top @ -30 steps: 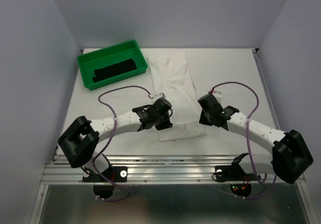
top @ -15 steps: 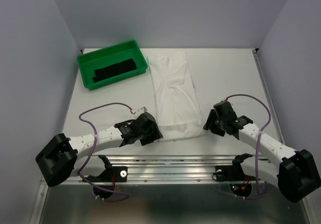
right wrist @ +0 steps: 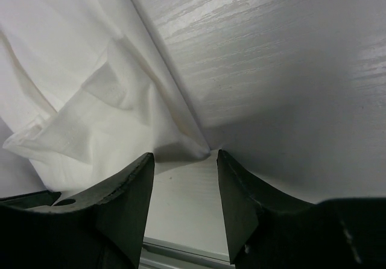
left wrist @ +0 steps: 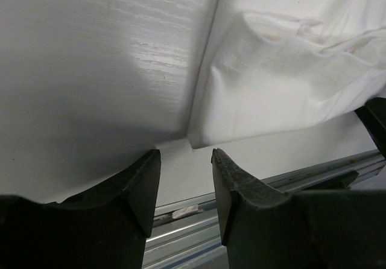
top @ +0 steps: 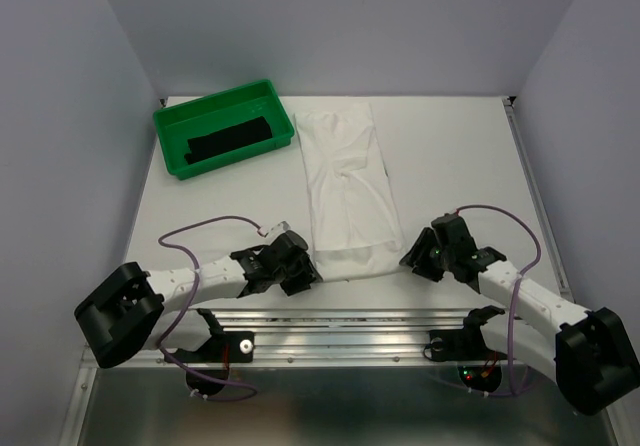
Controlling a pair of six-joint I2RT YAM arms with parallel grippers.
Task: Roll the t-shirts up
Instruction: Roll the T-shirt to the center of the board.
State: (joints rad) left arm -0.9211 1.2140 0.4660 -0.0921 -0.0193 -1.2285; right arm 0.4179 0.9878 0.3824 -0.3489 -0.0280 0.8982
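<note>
The white t-shirt (top: pixel 348 181) lies folded into a long narrow strip down the middle of the table, its hem at the near end. The black t-shirt (top: pixel 228 141) lies inside the green tray. My left gripper (top: pixel 304 276) is low at the strip's near left corner, open, with that corner of the white t-shirt (left wrist: pixel 283 82) just ahead of my left gripper (left wrist: pixel 186 155) and nothing between the fingers. My right gripper (top: pixel 413 260) is at the near right corner, also open. In its wrist view the white t-shirt (right wrist: pixel 78 100) corner ends just beyond my right gripper (right wrist: pixel 184 157).
The green tray (top: pixel 170 131) stands at the back left corner. A metal rail (top: pixel 330 321) runs along the table's near edge, just behind both grippers. Walls close in the left, right and back sides.
Both grippers have dropped from over the shirt's near end to its near corners. They were shut and now stand open.
</note>
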